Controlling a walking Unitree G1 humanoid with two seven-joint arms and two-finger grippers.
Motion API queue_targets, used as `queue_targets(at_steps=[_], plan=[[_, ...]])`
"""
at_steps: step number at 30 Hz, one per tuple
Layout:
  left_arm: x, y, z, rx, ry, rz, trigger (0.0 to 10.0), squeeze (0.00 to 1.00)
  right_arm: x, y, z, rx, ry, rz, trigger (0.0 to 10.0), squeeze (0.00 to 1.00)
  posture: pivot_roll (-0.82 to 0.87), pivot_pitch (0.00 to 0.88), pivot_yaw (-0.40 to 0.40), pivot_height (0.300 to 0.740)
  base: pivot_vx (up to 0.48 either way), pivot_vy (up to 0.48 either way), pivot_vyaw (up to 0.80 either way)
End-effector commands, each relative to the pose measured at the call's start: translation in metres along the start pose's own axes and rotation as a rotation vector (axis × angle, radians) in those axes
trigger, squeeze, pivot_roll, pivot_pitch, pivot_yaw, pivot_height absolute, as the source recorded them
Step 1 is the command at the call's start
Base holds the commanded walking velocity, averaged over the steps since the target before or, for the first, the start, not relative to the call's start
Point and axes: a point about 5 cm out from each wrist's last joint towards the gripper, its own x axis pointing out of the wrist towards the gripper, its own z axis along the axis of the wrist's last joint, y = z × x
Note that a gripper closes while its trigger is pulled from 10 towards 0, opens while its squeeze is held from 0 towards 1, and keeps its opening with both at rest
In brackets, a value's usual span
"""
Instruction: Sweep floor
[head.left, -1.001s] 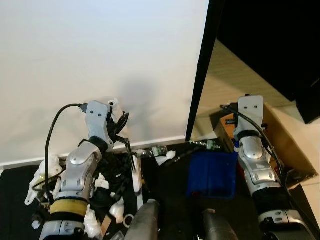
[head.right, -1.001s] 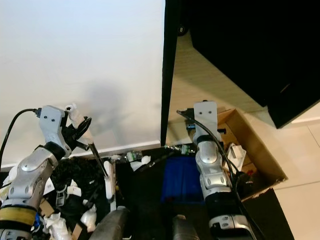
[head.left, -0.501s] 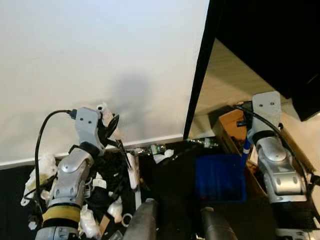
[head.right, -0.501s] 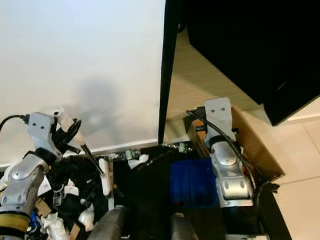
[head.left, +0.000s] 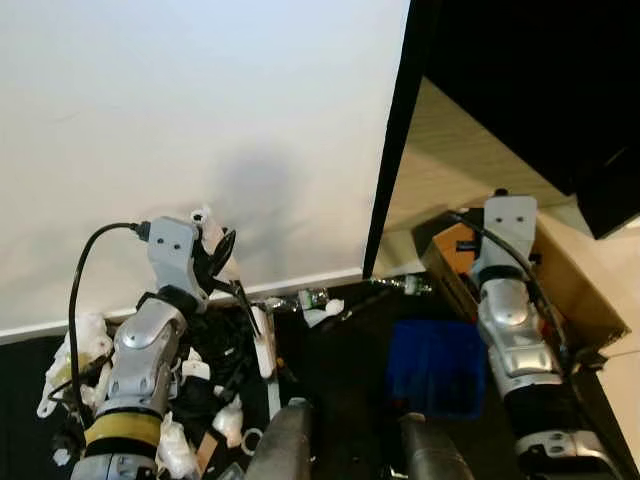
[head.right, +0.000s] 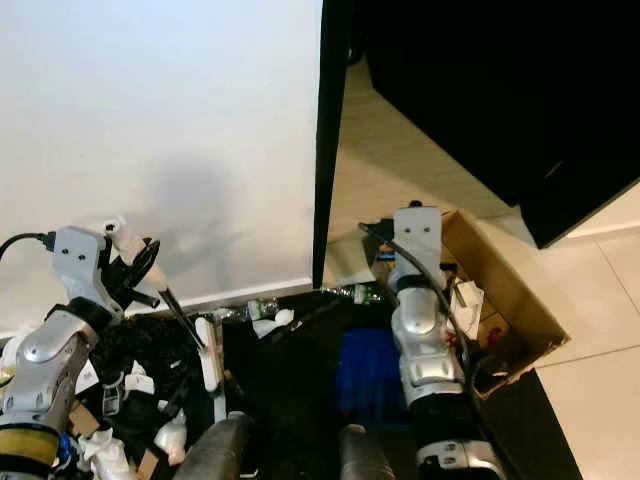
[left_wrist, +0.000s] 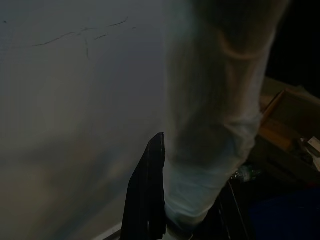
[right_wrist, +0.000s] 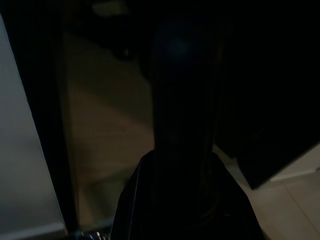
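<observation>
Litter (head.left: 190, 400) heaped on the dark floor (head.left: 340, 350) nearest the camera, on the robot's left: white crumpled bits, black scraps, a cardboard piece. Left arm reaches out above that heap. Left gripper (head.left: 222, 255) is clamped on a white handle (head.left: 207, 225), probably the brush; a thin dark rod runs from it down to a white piece (head.left: 264, 345) lying in the litter. Left wrist view shows one black finger (left_wrist: 147, 195) pressed against a pale, blurred cylinder (left_wrist: 210, 150), wall behind.

Blue dustpan (head.left: 435, 365) sits on the floor to the right of centre, just beside the right arm. Right gripper (head.right: 385, 258) is high above the floor, holding the dustpan's long handle. Right wrist view is very dark: one dark rounded shaft down the middle, tan floor beyond.

Farther out: a small bottle (head.left: 310, 298) and white scraps along the skirting, white wall (head.left: 200, 120), black vertical edge (head.left: 392, 140), tan floor and a large black object (head.left: 530, 80) at upper right.
</observation>
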Motion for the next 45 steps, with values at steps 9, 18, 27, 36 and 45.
queue_targets(at_steps=[9,18,27,36,45], plan=[[-0.005,0.002,-0.002,0.002,0.002,-0.003,10.0,0.00,0.011,0.021,0.020,0.080,-0.147,0.107,10.0,0.00,0.25,0.326,0.048,0.740,0.000,0.000,0.00],[-0.002,0.011,0.000,0.014,0.002,0.004,10.0,0.00,0.009,0.040,0.021,0.069,-0.201,0.245,10.0,0.00,0.25,0.332,0.048,0.740,0.000,0.000,0.00],[-0.005,0.035,-0.001,0.105,0.073,-0.025,10.0,0.00,-0.009,0.060,-0.006,-0.071,-0.146,0.467,10.0,0.00,0.24,0.345,0.045,0.740,0.000,0.000,0.00],[-0.010,0.061,0.005,0.223,0.086,0.046,10.0,0.00,0.005,0.034,-0.002,-0.177,-0.202,0.260,10.0,0.00,0.23,0.351,0.037,0.740,0.000,0.000,0.00],[0.006,0.044,0.004,0.244,0.068,-0.101,10.0,0.00,0.008,0.027,0.002,-0.194,-0.214,0.142,10.0,0.00,0.22,0.343,0.028,0.740,0.000,0.000,0.00]])
